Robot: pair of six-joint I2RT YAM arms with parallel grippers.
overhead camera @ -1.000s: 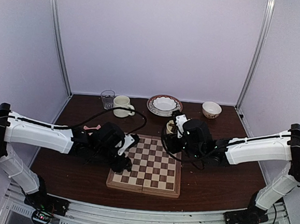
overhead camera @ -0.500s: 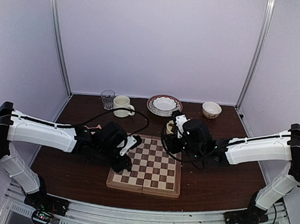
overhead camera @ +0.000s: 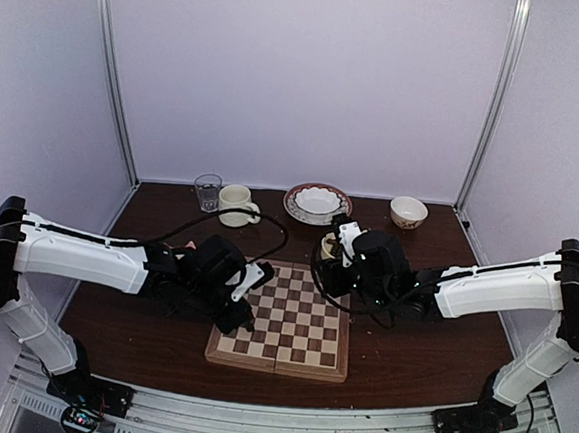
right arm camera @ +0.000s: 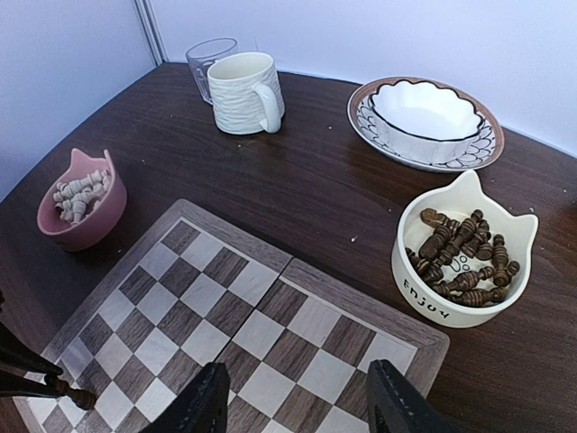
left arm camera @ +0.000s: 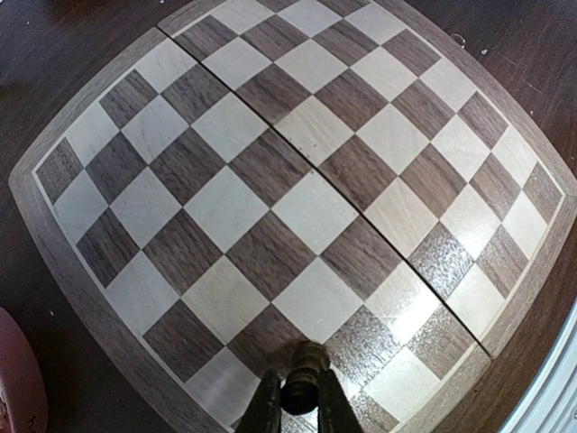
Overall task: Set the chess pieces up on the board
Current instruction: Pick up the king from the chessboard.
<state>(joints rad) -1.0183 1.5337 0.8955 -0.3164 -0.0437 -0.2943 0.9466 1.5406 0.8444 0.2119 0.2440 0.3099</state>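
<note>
The pink bowl holds pale pieces left of the board, within reach. The left gripper pinches a dark chess piece tilted well over near the board's edge, ready for standing. The right gripper hangs half open, empty, near the cream bowl of dark pieces.

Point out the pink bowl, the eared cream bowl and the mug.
pink bowl (right arm camera: pixel 81 233), right wrist view, outer wall.
eared cream bowl (right arm camera: pixel 429 296), right wrist view, front wall.
mug (right arm camera: pixel 236 95), right wrist view, ribbed side.

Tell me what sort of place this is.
Probably a robot test booth: plain pale walls on metal posts, two arms mounted at a table staged with a chessboard and dishes.
</note>
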